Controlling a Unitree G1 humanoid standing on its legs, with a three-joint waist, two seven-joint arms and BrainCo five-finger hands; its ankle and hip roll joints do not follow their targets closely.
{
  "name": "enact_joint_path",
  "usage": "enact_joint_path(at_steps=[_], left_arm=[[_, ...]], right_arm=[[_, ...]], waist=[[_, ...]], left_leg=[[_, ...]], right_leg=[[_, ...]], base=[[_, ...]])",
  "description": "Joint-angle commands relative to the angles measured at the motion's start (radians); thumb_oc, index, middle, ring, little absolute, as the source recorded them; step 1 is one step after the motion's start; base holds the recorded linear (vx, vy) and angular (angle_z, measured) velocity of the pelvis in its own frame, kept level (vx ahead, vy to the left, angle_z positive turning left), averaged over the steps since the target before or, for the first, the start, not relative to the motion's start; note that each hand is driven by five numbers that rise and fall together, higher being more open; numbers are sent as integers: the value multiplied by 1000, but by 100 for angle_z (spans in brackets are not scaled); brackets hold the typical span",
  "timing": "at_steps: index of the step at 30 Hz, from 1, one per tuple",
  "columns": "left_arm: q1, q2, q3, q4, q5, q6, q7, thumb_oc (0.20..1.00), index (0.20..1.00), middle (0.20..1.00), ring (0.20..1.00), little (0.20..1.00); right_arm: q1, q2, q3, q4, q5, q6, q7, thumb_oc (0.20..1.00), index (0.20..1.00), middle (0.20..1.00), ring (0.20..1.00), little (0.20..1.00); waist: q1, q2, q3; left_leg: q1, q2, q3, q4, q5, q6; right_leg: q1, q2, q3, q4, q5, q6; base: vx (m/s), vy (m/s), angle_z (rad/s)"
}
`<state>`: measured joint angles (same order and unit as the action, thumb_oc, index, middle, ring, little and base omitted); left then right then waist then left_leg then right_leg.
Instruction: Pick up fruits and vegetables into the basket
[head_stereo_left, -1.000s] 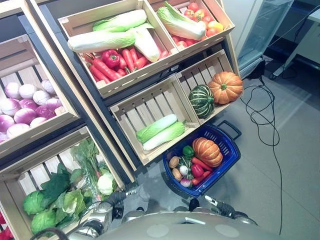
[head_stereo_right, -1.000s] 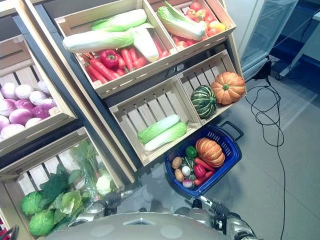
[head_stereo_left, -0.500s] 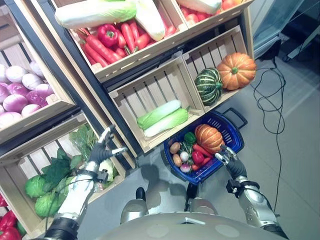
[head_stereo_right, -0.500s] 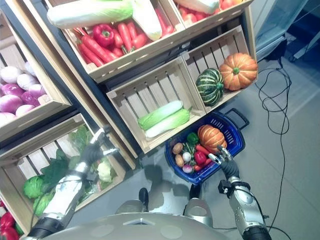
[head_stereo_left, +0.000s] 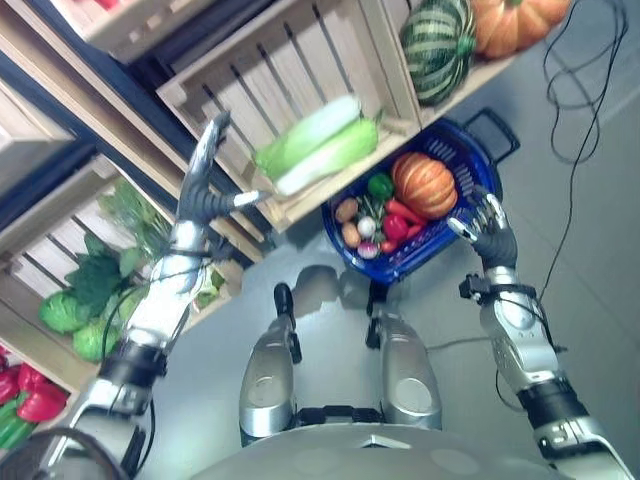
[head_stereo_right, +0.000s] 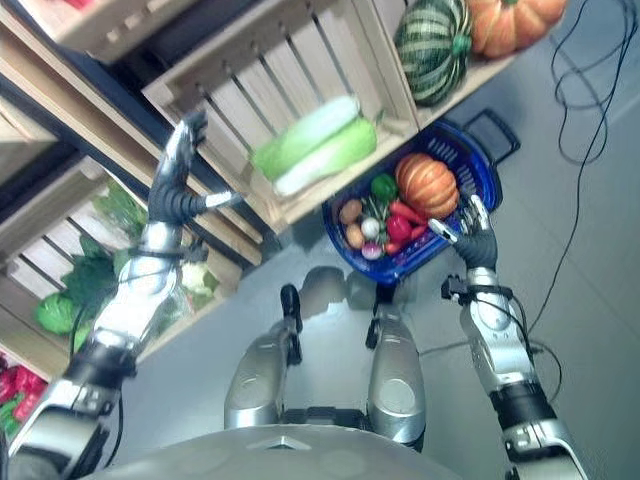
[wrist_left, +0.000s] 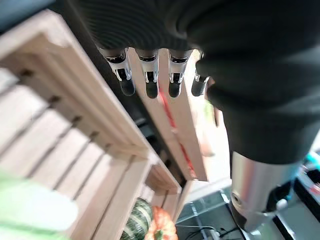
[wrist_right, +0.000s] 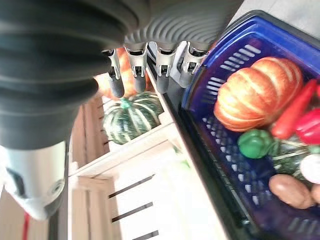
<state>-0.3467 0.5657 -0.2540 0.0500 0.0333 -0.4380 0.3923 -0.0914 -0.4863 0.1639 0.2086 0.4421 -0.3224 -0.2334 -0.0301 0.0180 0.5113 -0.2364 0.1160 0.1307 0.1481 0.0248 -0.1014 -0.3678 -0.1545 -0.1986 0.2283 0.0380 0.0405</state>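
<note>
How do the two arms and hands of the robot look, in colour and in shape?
Both arms are silver-grey, built of smooth rounded segments with dark bands at the joints. The left hand and the right hand have slim silver fingers with dark tips. A dark ribbed cover wraps the back of each hand and the wrist. A thin black cable runs along each forearm.

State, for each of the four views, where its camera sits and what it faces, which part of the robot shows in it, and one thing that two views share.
Left eye view: on the head, looking down at the blue basket; both arms show, left robot hand raised.
Right eye view: beside it, same scene; right robot hand at the basket rim.
Left wrist view: looks along straight fingers at a wooden crate.
Right wrist view: looks past its fingers into the basket.
Shared: the striped green squash shows in both wrist views.
</note>
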Motion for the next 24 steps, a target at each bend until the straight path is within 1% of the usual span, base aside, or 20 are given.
enact_joint_path(at_steps=[1,2,3,6,7,9,11,12,13,17,21,24], left_arm=[[18,-8,-18,-44,154,88,139,1000,1000,1000,1000,1000],[11,-9,-21,-43,162,95,145,1000,1000,1000,1000,1000],[-55,2,-36,-40,163,165,176,1000,1000,1000,1000,1000],[-113,2,-34,-29,123,205,201,1000,1000,1000,1000,1000],[-115,2,-34,-28,123,208,202,1000,1000,1000,1000,1000],[-167,0,-38,-17,128,271,226,1000,1000,1000,1000,1000],[-210,7,-36,-4,127,322,241,1000,1000,1000,1000,1000],[-213,8,-37,-3,127,326,241,1000,1000,1000,1000,1000],[-255,16,-46,19,117,373,252,1000,1000,1000,1000,1000],[-340,38,-57,77,120,454,308,1000,1000,1000,1000,1000],[-420,74,-66,156,121,508,356,1000,1000,1000,1000,1000],[-475,87,-72,237,103,533,389,1000,1000,1000,1000,1000]], right_arm=[[60,6,22,-74,-2,-18,-41,1000,1000,1000,1000,1000],[58,6,23,-74,-1,-17,-40,1000,1000,1000,1000,1000],[39,5,34,-87,-5,-5,-49,1000,1000,1000,1000,1000],[22,-2,44,-112,-21,26,-58,1000,1000,1000,1000,1000],[22,-3,44,-114,-23,28,-59,1000,1000,1000,1000,1000],[8,-9,49,-132,-36,42,-59,1000,1000,1000,1000,1000],[-3,-15,48,-147,-45,58,-60,1000,1000,1000,1000,1000],[-5,-15,48,-147,-45,60,-61,1000,1000,1000,1000,1000],[-15,-26,52,-158,-50,70,-63,1000,1000,1000,1000,1000],[-29,-54,47,-197,-79,91,-67,1000,1000,1000,1000,1000],[-36,-84,38,-234,-93,116,-56,1000,1000,1000,1000,1000],[-40,-101,37,-249,-97,137,-44,1000,1000,1000,1000,1000]], waist=[[-38,-7,-57],[-39,-7,-55],[-54,-8,-36],[-72,-9,-20],[-73,-9,-19],[-90,-9,-3],[-104,-8,7],[-104,-8,8],[-117,-4,9],[-147,10,9],[-175,17,9],[-196,22,9]], left_leg=[[-105,-10,-12,77,-24,47],[-108,-10,-11,79,-24,47],[-140,-6,1,99,-24,46],[-173,-4,13,122,-25,48],[-175,-4,14,124,-25,49],[-206,1,25,146,-28,47],[-225,6,40,155,-28,46],[-226,6,41,156,-28,46],[-245,11,54,161,-25,43],[-283,21,81,170,-19,36],[-313,24,98,180,-18,30],[-337,25,115,188,-17,27]], right_leg=[[-42,11,15,179,-152,42],[-46,12,16,182,-152,42],[-89,16,24,212,-154,42],[-133,22,39,246,-160,41],[-136,23,40,248,-161,41],[-176,31,53,279,-166,39],[-200,35,59,292,-170,37],[-202,36,60,294,-170,37],[-226,39,68,303,-172,36],[-279,48,83,322,-177,30],[-324,55,97,339,-182,23],[-359,57,107,349,-182,18]], base=[[-43,-25,-5],[-67,-28,-13],[-58,-14,-12],[-37,5,-13],[-10,11,-16],[-23,11,-11],[-22,22,-10],[-8,47,-13],[1,57,-11],[6,79,-15],[22,94,-12],[45,114,-13]])
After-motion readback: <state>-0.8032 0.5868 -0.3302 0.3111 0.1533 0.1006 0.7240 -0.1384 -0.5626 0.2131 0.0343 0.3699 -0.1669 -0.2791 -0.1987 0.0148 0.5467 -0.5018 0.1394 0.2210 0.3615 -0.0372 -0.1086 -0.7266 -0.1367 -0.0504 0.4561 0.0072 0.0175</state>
